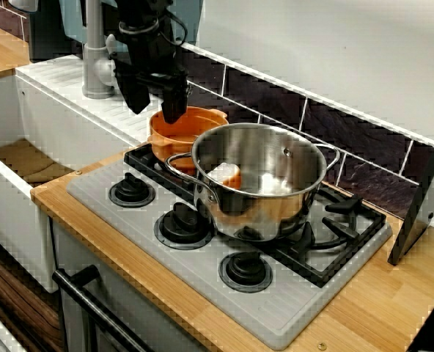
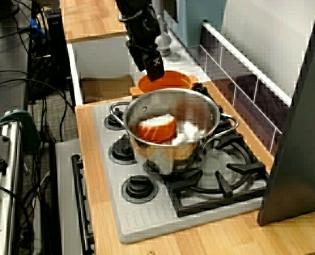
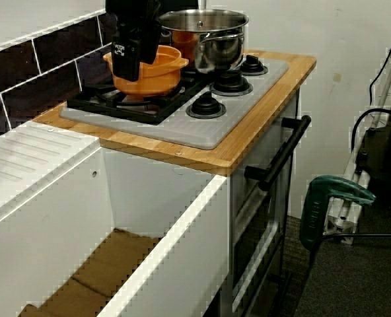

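My black gripper hangs open over the left rim of an orange pot on the stove's back-left burner. One finger dips just inside the rim and the other stays outside it, with nothing held. From the high side view the gripper sits just above the orange pot. Seen from the sink side, the gripper covers part of the orange pot. Beside it stands a steel pot holding an orange-and-white piece and something white.
A grey stove top carries black knobs and a black grate. A white sink basin and grey faucet lie left. A dark panel leans at the right. A green clamp sits on the end of a metal rail.
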`<state>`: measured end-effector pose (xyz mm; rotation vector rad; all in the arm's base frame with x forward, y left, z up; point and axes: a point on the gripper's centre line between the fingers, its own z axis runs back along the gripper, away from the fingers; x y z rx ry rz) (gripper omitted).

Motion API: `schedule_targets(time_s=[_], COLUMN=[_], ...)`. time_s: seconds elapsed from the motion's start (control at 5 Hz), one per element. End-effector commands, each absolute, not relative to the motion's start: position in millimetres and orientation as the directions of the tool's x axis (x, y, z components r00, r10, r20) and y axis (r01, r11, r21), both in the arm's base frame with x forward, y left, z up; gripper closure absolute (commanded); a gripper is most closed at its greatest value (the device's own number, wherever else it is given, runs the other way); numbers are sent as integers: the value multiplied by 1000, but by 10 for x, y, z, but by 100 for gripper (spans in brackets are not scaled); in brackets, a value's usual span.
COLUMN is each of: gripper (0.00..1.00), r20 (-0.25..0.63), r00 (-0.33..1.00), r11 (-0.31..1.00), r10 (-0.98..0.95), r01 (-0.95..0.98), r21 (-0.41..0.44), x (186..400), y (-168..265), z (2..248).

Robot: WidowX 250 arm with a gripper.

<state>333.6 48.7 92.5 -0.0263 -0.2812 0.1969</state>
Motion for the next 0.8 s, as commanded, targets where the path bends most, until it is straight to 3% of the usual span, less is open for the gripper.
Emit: schedule_targets(time_s=[0.0, 0.2, 0.6], gripper=[0, 100, 100], r20=[284, 275, 282], r00=[939, 938, 933], r11=[981, 978, 974], r10=[193, 210, 226], r01=[-190, -205, -217], r21=[-37, -47, -60], x=[3307, 3316, 3309], y=[491, 516, 563], z=[872, 813, 930])
